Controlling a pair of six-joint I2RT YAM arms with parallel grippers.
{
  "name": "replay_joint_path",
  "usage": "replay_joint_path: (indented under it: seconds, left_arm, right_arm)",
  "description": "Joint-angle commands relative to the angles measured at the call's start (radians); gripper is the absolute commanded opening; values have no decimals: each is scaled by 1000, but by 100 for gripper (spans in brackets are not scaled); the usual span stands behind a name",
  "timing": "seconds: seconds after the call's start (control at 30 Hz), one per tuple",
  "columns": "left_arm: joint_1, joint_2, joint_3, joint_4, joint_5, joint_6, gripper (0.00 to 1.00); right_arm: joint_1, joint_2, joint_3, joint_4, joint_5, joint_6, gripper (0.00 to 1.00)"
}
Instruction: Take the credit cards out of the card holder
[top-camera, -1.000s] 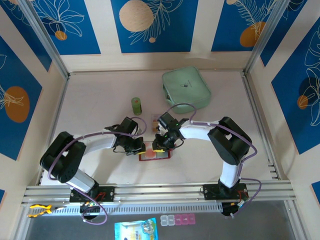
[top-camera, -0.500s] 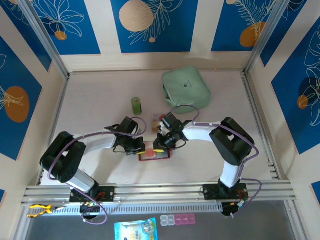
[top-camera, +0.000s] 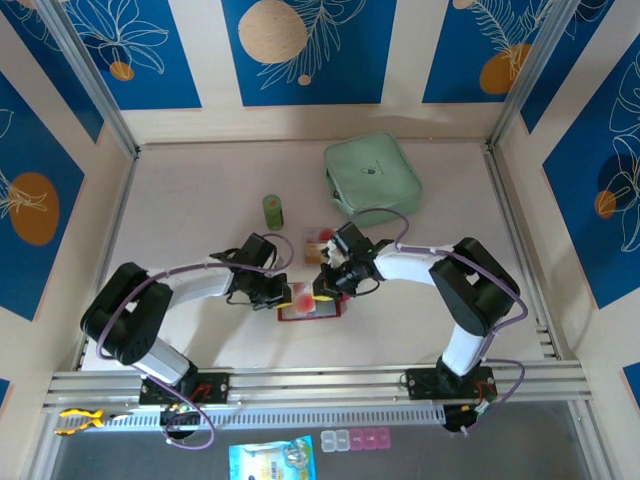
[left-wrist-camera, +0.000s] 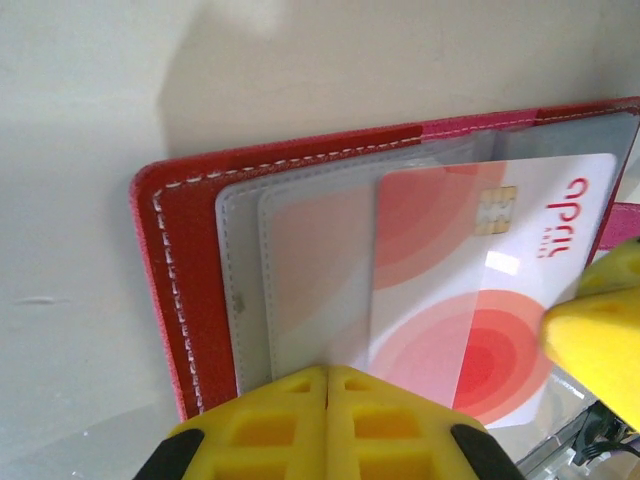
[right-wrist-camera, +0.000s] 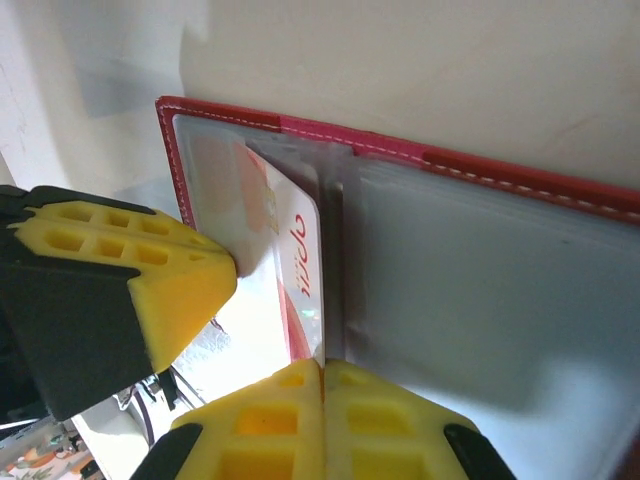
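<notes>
Your right gripper (right-wrist-camera: 322, 388) has its jaws pinched together on the near edge of a credit card (right-wrist-camera: 285, 250). Your left gripper (left-wrist-camera: 326, 390) is closed tight on the edge of the card holder (left-wrist-camera: 170, 300), pinning it. The holder lies open and flat on the table (top-camera: 200, 200), between the two grippers.

Expect the holder to be light and floppy. It has soft red covers with white stitching, and greyish clear sleeves (left-wrist-camera: 300, 270) that will likely lift and drag with the card unless you keep them held down.

The card looks stiff, thin and glossy, so it may slip from the pads. Grip it by the exposed edge and draw it straight along the sleeve. It appears partly out of its pocket. It is white with red-pink circles, a small gold chip (left-wrist-camera: 497, 208) and red lettering.
</notes>
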Motion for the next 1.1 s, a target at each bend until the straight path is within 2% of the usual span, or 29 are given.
replay_joint_path:
  seconds: [0.0, 0.2, 0.53, 0.8, 1.07]
  left_arm:
    - [-6, 34, 0, -52, -41, 7, 6]
    - [-6, 38, 8, -43, -37, 6, 6]
    - [-6, 46, 39, -35, -26, 5, 7]
    - [-3, 8, 65, -59, -45, 15, 13]
    - [6, -25, 63, -73, -64, 17, 14]
  right_arm:
    - [-20, -49, -11, -94, 41, -63, 3]
    - [-29, -63, 53, -243, 84, -174, 1]
    - [-39, -119, 156, -369, 144, -366, 0]
    - [-82, -82, 314, -538, 199, -692, 0]
    - [-137, -25, 506, -690, 264, -1169, 0]
